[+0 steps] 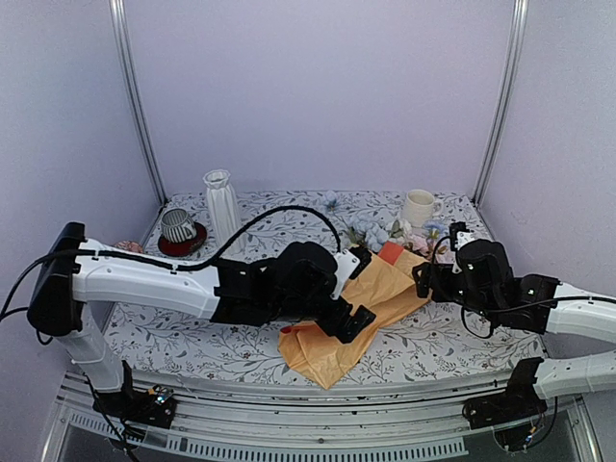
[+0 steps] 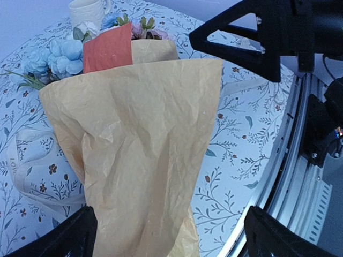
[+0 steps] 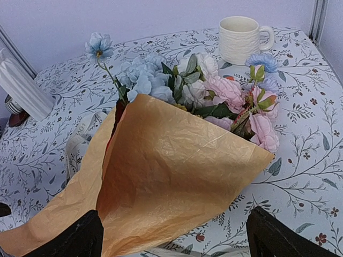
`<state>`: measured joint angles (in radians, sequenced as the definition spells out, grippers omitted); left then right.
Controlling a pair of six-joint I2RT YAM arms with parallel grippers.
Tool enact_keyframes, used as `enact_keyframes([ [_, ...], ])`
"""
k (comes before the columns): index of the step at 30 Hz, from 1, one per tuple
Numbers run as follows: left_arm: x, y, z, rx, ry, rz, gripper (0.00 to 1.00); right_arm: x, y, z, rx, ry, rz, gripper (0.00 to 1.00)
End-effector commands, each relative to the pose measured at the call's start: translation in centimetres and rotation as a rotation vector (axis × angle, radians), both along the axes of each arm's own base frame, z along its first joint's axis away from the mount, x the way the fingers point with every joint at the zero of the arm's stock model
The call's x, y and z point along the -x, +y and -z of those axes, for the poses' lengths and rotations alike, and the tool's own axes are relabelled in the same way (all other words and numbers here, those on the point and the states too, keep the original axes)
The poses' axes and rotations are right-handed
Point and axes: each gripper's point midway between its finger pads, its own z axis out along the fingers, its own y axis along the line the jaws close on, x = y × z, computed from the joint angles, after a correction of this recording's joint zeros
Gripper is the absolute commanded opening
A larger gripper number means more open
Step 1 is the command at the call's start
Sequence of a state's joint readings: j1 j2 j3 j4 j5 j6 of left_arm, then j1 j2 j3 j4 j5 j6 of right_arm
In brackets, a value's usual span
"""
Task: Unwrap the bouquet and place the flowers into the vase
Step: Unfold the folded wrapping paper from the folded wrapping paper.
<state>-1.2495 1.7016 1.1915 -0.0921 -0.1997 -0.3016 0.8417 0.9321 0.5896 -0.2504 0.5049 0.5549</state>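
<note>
The paper of the bouquet (image 3: pixel 177 176) is yellow-orange outside and a deeper orange-red inside. The flowers (image 3: pixel 222 88) are pale blue, pink and white, with green leaves. The table (image 3: pixel 316 134) is white, printed with grey-blue sprigs and small dark red blossoms. Near its far left corner — a white ribbed vase (image 1: pixel 222 207) and a grey-striped cup (image 1: pixel 178 223) on a red saucer (image 1: pixel 197 242). By the far edge on the right — a cream mug (image 3: pixel 239 38).

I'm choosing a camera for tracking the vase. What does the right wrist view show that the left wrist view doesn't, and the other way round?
Only the right wrist view shows the vase, white and ribbed, at its left edge. Only the left wrist view shows the metal rail along the table's edge. Both show the bouquet in crinkled orange paper, its blue flowers, the cream mug behind them and the floral tablecloth.
</note>
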Motion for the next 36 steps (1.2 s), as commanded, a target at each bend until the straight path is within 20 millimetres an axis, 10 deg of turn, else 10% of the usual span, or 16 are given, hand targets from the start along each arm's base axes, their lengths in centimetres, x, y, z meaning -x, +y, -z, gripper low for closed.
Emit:
enact_keyframes([
  [1,0.6,-0.7,1.4,-0.093,-0.014,0.013,0.98,-0.3,-0.1,-0.5,-0.057,-0.025,0.024,0.95],
  [18,1.1,-2.4,4.2,-0.212,-0.024,0.079,0.82,-0.3,-0.3,-4.3,-0.120,-0.130,0.015,0.94],
  [36,-4.1,3.2,2.0,-0.189,-0.053,-0.181,0.00,0.1,-1.7,-6.2,-0.128,-0.177,0.045,0.94],
])
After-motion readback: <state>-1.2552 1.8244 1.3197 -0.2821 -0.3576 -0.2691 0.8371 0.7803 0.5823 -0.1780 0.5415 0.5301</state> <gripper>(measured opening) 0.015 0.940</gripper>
